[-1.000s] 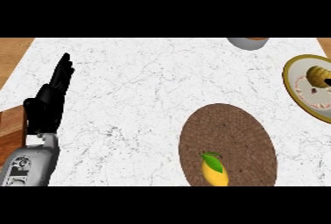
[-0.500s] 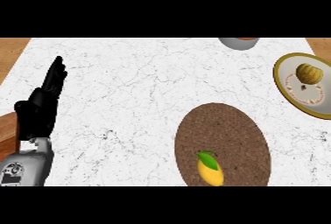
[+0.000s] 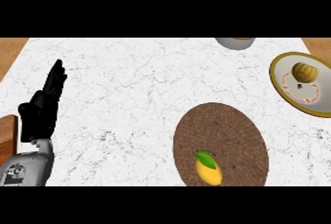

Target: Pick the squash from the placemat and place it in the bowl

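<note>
The yellow squash (image 3: 208,171) with its green leaf lies on the brown round placemat (image 3: 220,131), close to the mat's near edge, toward the counter's (image 3: 142,78) near right. At the counter's far edge a grey bowl (image 3: 234,42) shows only in part. By the right edge sits a gold-rimmed plate (image 3: 289,89) carrying what may be a small striped gourd (image 3: 304,72). The left hand (image 3: 44,109) rests at the counter's left side, fingers straight and pressed together, holding nothing.
</note>
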